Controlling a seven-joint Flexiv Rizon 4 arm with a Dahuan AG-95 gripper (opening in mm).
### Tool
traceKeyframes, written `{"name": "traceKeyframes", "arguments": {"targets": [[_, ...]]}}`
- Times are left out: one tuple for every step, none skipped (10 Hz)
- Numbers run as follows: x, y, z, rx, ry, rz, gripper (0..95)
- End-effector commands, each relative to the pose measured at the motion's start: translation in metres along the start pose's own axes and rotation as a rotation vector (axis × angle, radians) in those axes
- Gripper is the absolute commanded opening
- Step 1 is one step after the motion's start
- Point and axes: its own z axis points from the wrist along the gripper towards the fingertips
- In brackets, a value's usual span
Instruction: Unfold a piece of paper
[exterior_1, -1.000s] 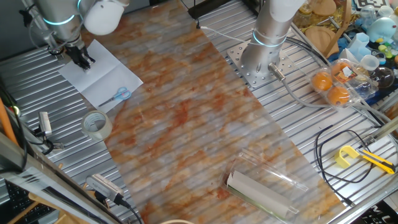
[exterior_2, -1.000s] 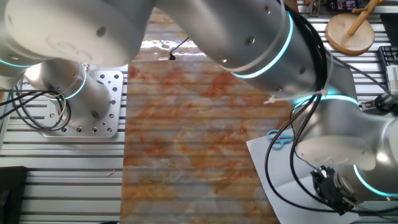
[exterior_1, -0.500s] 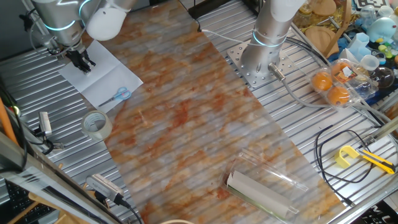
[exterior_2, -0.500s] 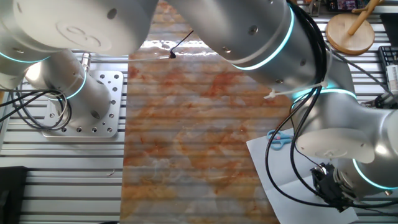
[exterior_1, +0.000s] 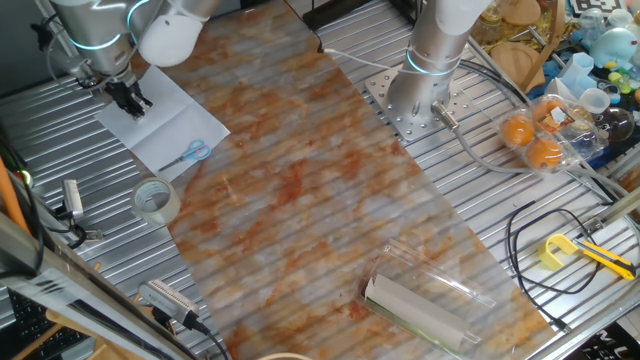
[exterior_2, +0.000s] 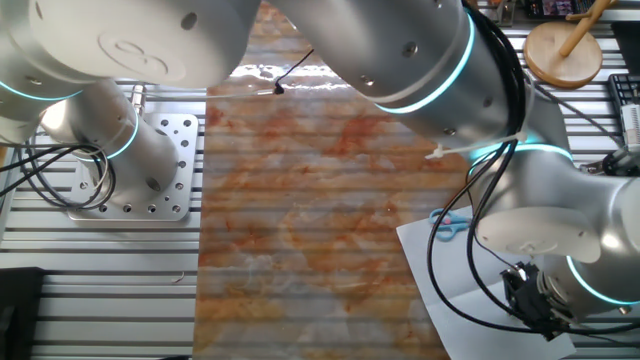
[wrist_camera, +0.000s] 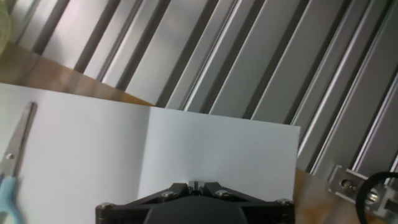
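The piece of paper lies flat and open on the counter, at about 10 o'clock in one fixed view, with a crease down its middle. The gripper stands over the paper's far half; its jaws look closed together with nothing between them, their tips just above the sheet. Light-blue scissors lie on the paper's near edge. A tape roll rests at 8 o'clock.
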Motion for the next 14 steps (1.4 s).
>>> {"name": "traceKeyframes", "arguments": {"targets": [[-0.004,0.0,-0.001,-0.006,0.005,0.002,0.0],[-0.006,0.001,-0.002,-0.009,0.006,0.007,0.0],[-0.006,0.002,-0.001,-0.01,0.006,0.012,0.0],[-0.008,0.003,-0.001,-0.01,0.006,0.014,0.0],[-0.013,0.007,-0.001,-0.01,0.006,0.029,0.0],[-0.017,0.01,0.0,-0.009,0.006,0.038,0.0],[-0.02,0.013,0.002,-0.005,0.007,0.047,0.0],[-0.022,0.015,0.005,0.004,0.012,0.051,0.0],[-0.022,0.015,0.007,0.005,0.011,0.05,0.0],[-0.023,0.014,0.01,0.006,0.009,0.049,0.0],[-0.023,0.014,0.013,0.004,0.005,0.049,0.0],[-0.025,0.015,0.009,0.004,0.009,0.05,0.0],[-0.025,0.015,0.006,0.005,0.01,0.05,0.0],[-0.025,0.015,0.004,0.002,0.007,0.052,0.0]]}}
